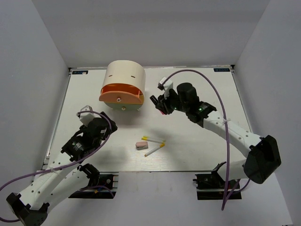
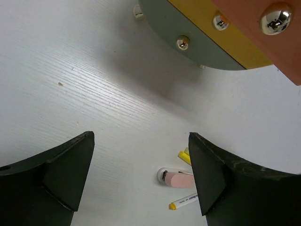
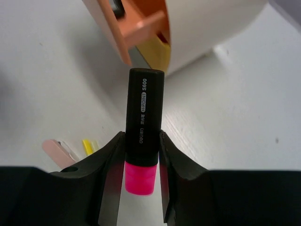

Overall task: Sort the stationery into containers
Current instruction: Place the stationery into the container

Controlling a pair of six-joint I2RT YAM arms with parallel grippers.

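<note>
**Q:** Above the white table (image 1: 202,146), just right of the cream chest (image 1: 124,75), what did we find in the right gripper (image 3: 141,155)?

**A:** We found its two fingers (image 3: 106,157) pinching a black highlighter (image 3: 143,113), one finger pressed to each side of the lower barrel. The pink end (image 3: 139,179) sat back between the fingers, toward the wrist. The black cap end stood out past the fingertips and pointed at the chest.

**Q:** And the left gripper (image 2: 141,174)?

**A:** We saw its fingers spread wide, with nothing between them, over bare table and facing the chest's knobs.

**Q:** Where did the other stationery lie?

**A:** A pinkish stapler (image 1: 141,145) and two thin white pens (image 1: 153,140) with yellow tips lay close together on the table, in front of the chest and between the two arms. They were well apart from both grippers. In the left wrist view we saw them beyond the gap in the fingers, not inside it.

**Q:** And the drawers?

**A:** The orange drawer (image 1: 121,96) stood pulled out at the chest's front, with the yellow drawer (image 2: 221,40) beneath it. We could not tell what the orange one held.
</note>
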